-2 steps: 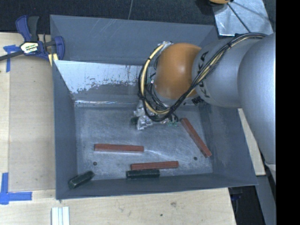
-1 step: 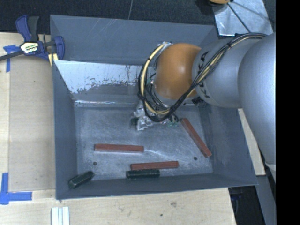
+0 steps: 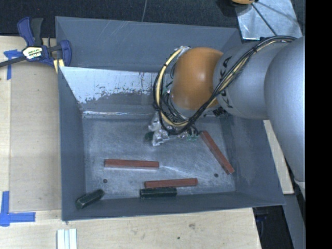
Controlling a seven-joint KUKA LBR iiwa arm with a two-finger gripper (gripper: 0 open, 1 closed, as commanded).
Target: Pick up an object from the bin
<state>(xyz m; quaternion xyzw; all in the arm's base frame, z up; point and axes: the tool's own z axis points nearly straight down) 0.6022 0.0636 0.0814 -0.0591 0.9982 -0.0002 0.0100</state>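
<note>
The tool (image 3: 158, 135) hangs low over the middle of the grey metal bin (image 3: 70, 154), a small cluster of pale metal parts close to the bare floor. Whether it is wide or narrow cannot be told from this angle, since the wrist above hides most of it. A rounded, smooth orange cover (image 3: 192, 84) caps that wrist, and black and yellow cables (image 3: 165, 82) loop around its left side down toward the tool. Behind it the thick, silver-grey arm (image 3: 259, 77) reaches in over the bin's right wall, pitched steeply downward.

Nearest to the tool is a flat reddish-brown strip (image 3: 217, 152), which lies slantwise toward the bin's right wall, with its upper end just beside the wrist's underside. A second reddish-brown strip (image 3: 131, 164), long, thin and matte, lies flat below and a little left of the tool, roughly parallel to the front wall. A third strip (image 3: 171, 182) of the same kind lies nearer the front wall, and a black bar (image 3: 158, 192) lies just beside it, right at the foot of that wall. A short, dark, rounded stub (image 3: 90, 198) lies tilted in the front left corner, well apart from the rest. The floor is scuffed, dull metal.
</note>
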